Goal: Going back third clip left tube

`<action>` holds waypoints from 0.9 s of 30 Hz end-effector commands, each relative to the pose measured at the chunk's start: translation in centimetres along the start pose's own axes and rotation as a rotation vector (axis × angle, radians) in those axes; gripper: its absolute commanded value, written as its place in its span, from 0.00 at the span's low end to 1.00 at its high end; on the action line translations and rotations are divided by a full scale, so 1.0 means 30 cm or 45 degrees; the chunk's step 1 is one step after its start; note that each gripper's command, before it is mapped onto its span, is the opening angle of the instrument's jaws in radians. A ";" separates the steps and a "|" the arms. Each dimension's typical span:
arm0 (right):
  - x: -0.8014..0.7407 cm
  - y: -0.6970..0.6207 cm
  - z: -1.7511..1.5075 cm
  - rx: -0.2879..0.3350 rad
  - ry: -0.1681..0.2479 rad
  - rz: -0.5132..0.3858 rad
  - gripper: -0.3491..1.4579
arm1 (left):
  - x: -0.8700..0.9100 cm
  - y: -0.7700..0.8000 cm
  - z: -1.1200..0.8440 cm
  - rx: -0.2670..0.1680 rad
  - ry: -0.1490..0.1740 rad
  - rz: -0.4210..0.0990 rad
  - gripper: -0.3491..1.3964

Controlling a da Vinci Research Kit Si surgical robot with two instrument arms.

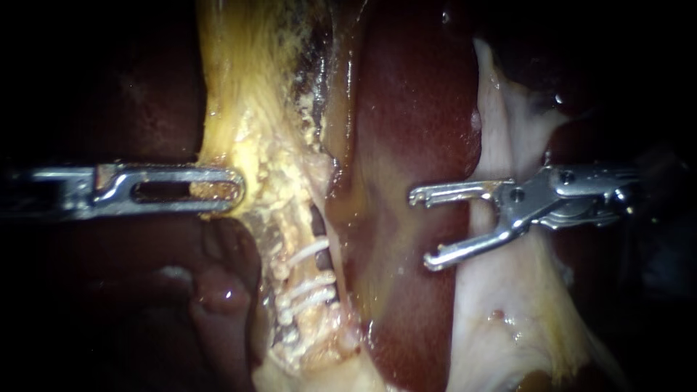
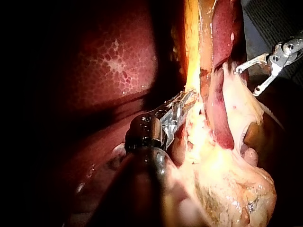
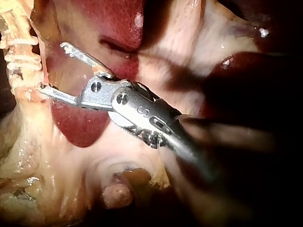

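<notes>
The right instrument (image 1: 420, 229) is seen coming in from the right with its jaws spread wide and nothing held between them; its tips are set over the dark red liver (image 1: 414, 109), and pale tissue (image 1: 508, 305) is seen behind its hinge. The same gaping, empty jaws are shown in the right wrist view, where the right instrument (image 3: 52, 66) is laid across liver (image 3: 118, 19) and pale tissue (image 3: 165, 42).

The tube (image 1: 298, 232) is found at lower centre, between the two instruments, as a yellowish, crusted strand running down beside the liver's edge; it is crossed by several white clips (image 1: 314, 284), stacked one below another. The clips are touched by neither instrument in the endoscope view; the right instrument's jaws are near them but apart, with a strip of liver between. In the right wrist view the clips (image 3: 19, 47) are seen close ahead of the open jaws.

The left instrument (image 1: 236, 190) is brought in level from the left; a band of yellow tissue (image 1: 247, 94) is met at its tip, above the clips, and is shown through the slot in the jaw. The under jaw is hidden in the endoscope view; in the left wrist view the left instrument (image 2: 187, 97) appears to be clamped on the stretched band from both sides.
</notes>
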 end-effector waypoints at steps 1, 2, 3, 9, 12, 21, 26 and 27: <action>0.0001 -0.0003 0.000 0.000 -0.001 -0.006 0.52 | 0.0002 0.0010 0.0011 -0.001 -0.001 0.003 0.00; 0.0002 -0.0005 0.000 0.000 -0.001 -0.007 0.52 | 0.0004 0.0022 0.0025 -0.005 0.000 0.004 0.00; 0.0002 -0.0007 0.000 0.000 -0.002 -0.014 0.52 | 0.0006 0.0033 0.0040 -0.012 -0.002 0.006 0.00; -0.0001 -0.0012 0.002 -0.006 -0.004 -0.030 0.52 | 0.0030 0.0096 0.0177 -0.019 0.027 0.018 0.00; -0.0001 -0.0011 0.002 -0.014 -0.006 -0.044 0.52 | 0.0025 0.0108 0.0234 -0.025 0.040 0.019 0.00; 0.0009 -0.0011 0.003 -0.037 -0.010 -0.067 0.52 | 0.0045 0.0094 0.0309 -0.030 0.070 0.022 0.00; 0.0012 -0.0010 0.003 -0.050 -0.012 -0.070 0.52 | 0.0047 0.0093 0.0305 -0.029 0.070 0.022 0.00; 0.0012 -0.0011 0.003 -0.050 -0.012 -0.070 0.52 | 0.0046 0.0093 0.0305 -0.029 0.070 0.022 0.00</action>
